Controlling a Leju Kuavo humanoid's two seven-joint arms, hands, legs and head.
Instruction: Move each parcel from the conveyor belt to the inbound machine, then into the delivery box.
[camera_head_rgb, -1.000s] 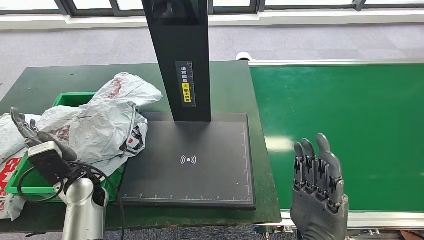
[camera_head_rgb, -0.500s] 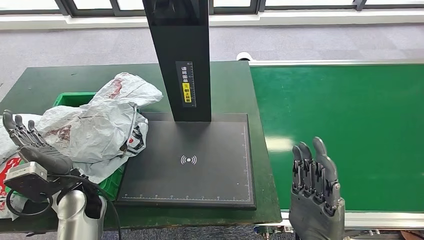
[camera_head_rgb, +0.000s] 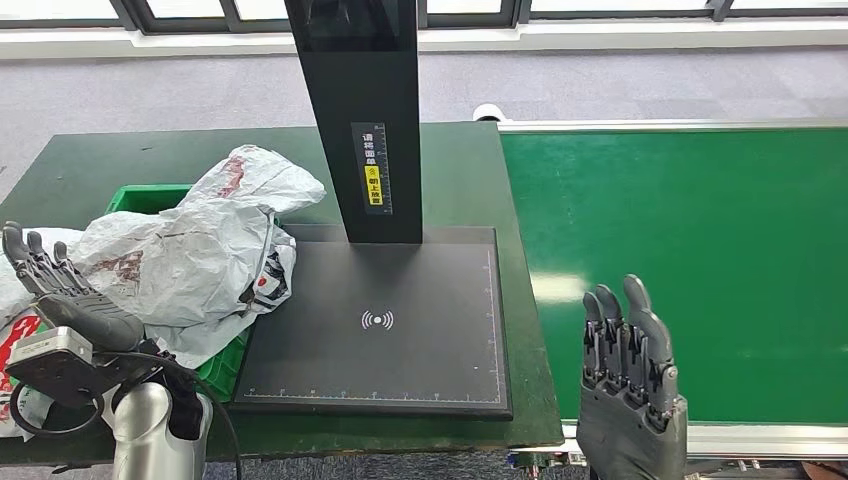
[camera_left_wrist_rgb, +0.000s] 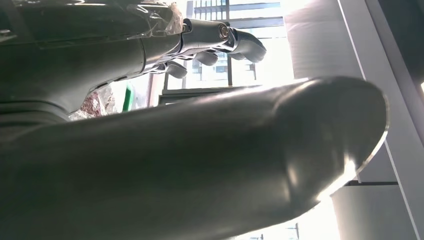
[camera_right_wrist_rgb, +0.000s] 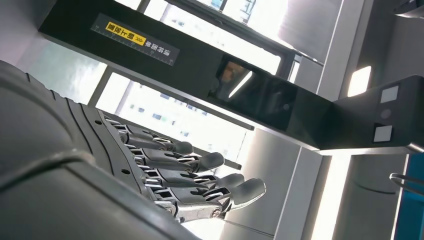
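Note:
Crumpled white plastic parcels (camera_head_rgb: 205, 245) lie heaped in and over the green delivery box (camera_head_rgb: 150, 197) at the left of the table. My left hand (camera_head_rgb: 62, 295) is beside the heap at its left, fingers spread, holding nothing; in the left wrist view the left hand (camera_left_wrist_rgb: 210, 40) has straight fingers. My right hand (camera_head_rgb: 630, 375) stands upright and open at the near edge of the green conveyor belt (camera_head_rgb: 690, 260), which carries no parcel; in the right wrist view the right hand (camera_right_wrist_rgb: 190, 185) has its fingers extended. The black inbound machine plate (camera_head_rgb: 385, 320) is bare.
The machine's black column (camera_head_rgb: 362, 110) rises from the back of the plate. The dark green table (camera_head_rgb: 110, 160) carries the box and the machine. More white parcel wrap (camera_head_rgb: 15, 330) with red print lies at the far left edge.
My left hand has pulled back to the left, away from the parcel heap, then held nearly still. My right hand has dropped slightly.

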